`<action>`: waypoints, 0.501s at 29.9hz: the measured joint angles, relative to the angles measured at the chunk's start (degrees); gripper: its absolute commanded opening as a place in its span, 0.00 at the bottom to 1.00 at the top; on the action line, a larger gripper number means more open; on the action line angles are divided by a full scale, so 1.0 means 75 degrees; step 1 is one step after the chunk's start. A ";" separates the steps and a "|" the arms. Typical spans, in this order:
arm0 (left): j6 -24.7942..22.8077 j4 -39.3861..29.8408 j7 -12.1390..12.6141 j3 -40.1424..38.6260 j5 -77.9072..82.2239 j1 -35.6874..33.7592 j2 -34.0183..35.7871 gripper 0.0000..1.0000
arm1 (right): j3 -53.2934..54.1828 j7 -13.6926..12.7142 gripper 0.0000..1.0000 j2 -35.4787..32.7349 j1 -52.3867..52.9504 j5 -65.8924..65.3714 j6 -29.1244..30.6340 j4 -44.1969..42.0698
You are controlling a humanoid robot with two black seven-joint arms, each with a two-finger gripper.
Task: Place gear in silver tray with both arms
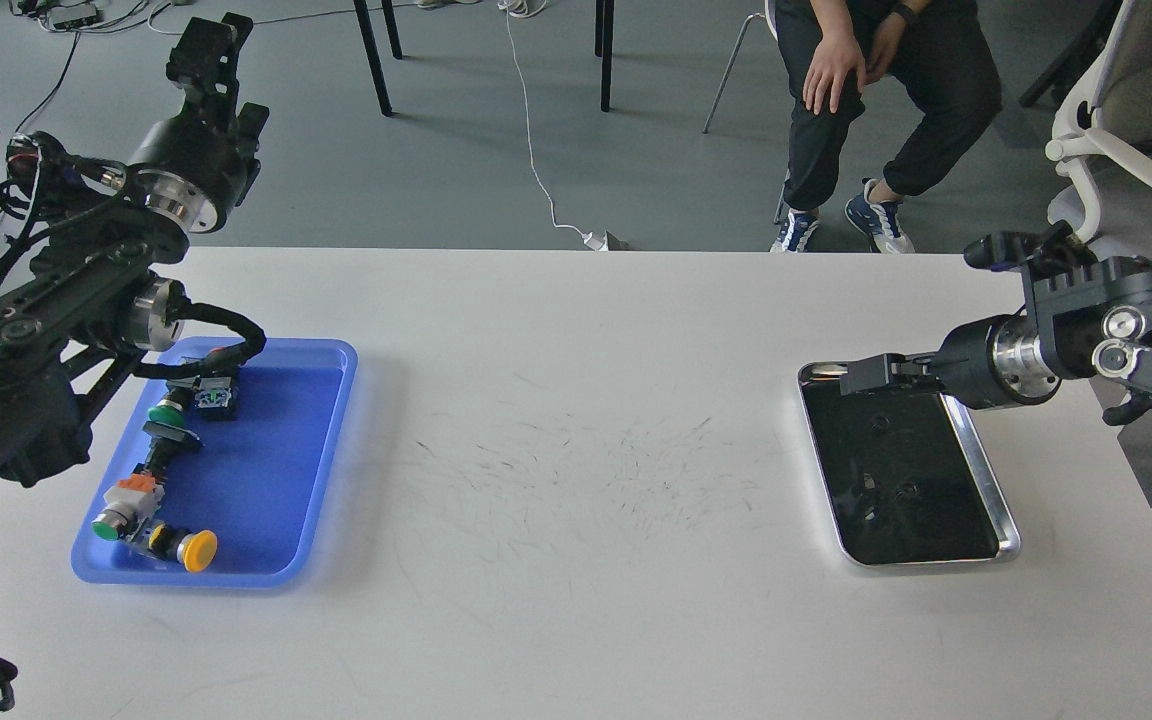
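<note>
A: Head view, table layout?
B: White table (576, 450), fine dark scuffs across the middle. Silver tray (1004, 500) lies on the right side, long axis running away from the robot, dark mirror floor, nothing resting in it that I can make out. Blue tray (331, 450) lies on the left side, well apart from the silver one.

A: Contents of the blue tray?
B: Several push-button parts along its left half: a green-capped button (164, 413) near the far end, a black block (214, 398) just beside it, an orange-and-grey part (133, 494), a yellow button (198, 550) at the near end.

A: Right arm?
B: Comes in from the right edge, reaching leftward. Right gripper (854, 378) hovers over the far rim of the silver tray. Fingers seen dark and nearly edge-on; cannot tell whether released or clenched.

A: Left arm?
B: Raised at the table's far-left corner. Left gripper (204, 45) points up and away, above the floor beyond the table. Fingers apart; gripper open.

A: Background?
B: Seated person (876, 90) behind the table, white chair (1116, 130) at right.
</note>
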 measured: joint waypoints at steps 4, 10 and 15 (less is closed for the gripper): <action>-0.0002 0.0000 0.0065 0.0000 -0.0003 -0.0017 0.0014 0.98 | 0.1581 0.0038 0.98 0.0049 -0.0256 0.1285 -0.0152 -0.1170; -0.0057 -0.0001 0.0198 -0.0006 -0.0084 -0.0018 -0.0017 0.98 | 0.3783 0.0497 0.97 0.1168 -0.0918 0.3676 -0.0818 -0.3597; -0.0117 0.0004 0.0473 -0.0066 -0.0320 -0.0002 -0.0077 0.98 | 0.5342 0.0717 0.97 0.1717 -0.1806 0.6416 -0.0841 -0.4495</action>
